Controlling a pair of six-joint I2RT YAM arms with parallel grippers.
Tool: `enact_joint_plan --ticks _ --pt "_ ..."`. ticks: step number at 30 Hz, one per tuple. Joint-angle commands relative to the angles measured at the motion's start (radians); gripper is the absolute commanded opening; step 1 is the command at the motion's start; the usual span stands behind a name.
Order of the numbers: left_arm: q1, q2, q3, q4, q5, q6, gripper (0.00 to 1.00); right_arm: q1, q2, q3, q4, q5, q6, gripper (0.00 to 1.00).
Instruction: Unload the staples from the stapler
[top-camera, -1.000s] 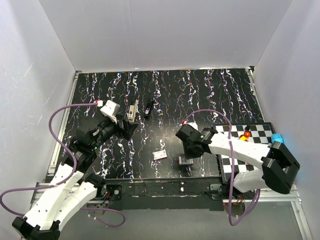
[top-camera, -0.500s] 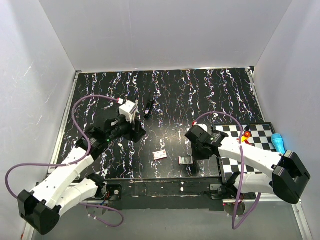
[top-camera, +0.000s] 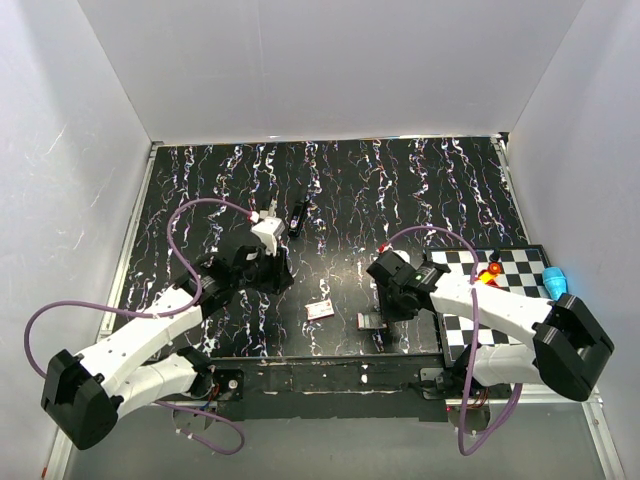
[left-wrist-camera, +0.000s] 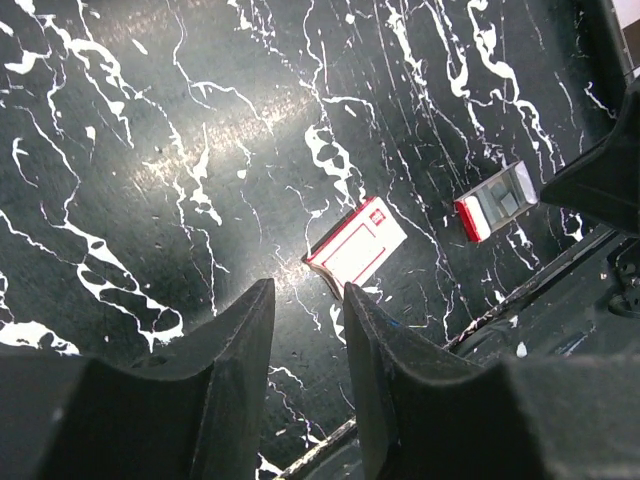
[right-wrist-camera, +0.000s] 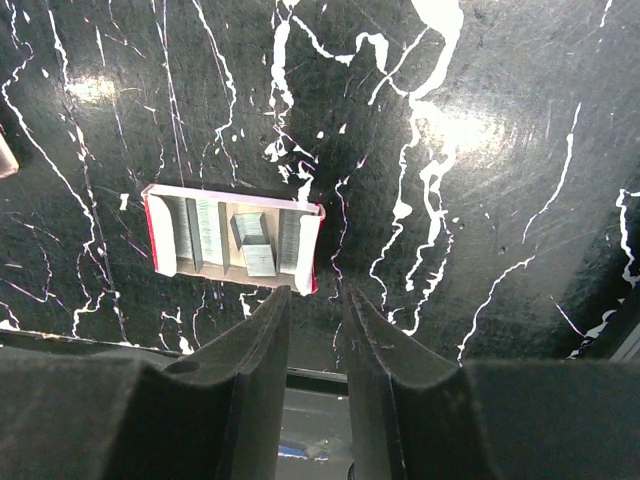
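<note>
Since a second ago, comes down and slightly to the right with the left gripper (left-wrist-camera: 306, 290), which now hangs above and just short of the red-and-white staple-box lid (left-wrist-camera: 357, 240). Shifts only slightly with the right gripper (right-wrist-camera: 315, 295). Shows both pairs of fingers narrowly parted, with nothing between them.

Hovers on the right side directly over the open staple box (right-wrist-camera: 232, 243), with loose staple strips (right-wrist-camera: 205, 232) lying inside. Leaves the stapler (top-camera: 297, 217) flat on the table beyond the left gripper and well apart from the right one, touched by neither. Cannot tell at this size whether its magazine is open or still loaded.

Judging by the strips in the box, looks partly done. Probably still calls for a check of the stapler, and perhaps for closing the box.

Out past the right gripper, has a checkered board (top-camera: 500, 262) with small red and orange bits (top-camera: 490, 272) and a blue-tipped thing (top-camera: 556, 277). Finds nothing between either gripper and the box, lid or stapler, only a purple cable (top-camera: 210, 201) looping behind the left wrist.
</note>
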Motion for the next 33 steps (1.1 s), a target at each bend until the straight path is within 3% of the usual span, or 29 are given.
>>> enact_joint_plan --ticks 1,8,33 --pt "-0.019 -0.021 -0.035 0.029 -0.031 -0.044 0.33 -0.004 0.019 0.012 0.036 -0.002 -0.014 0.36" --pt "-0.031 -0.015 -0.066 0.049 -0.026 -0.050 0.33 -0.004 0.055 0.026 0.049 -0.003 -0.021 0.41" --pt "-0.070 0.021 -0.086 0.074 -0.042 -0.061 0.33 -0.032 0.115 0.029 0.082 -0.013 -0.032 0.38"
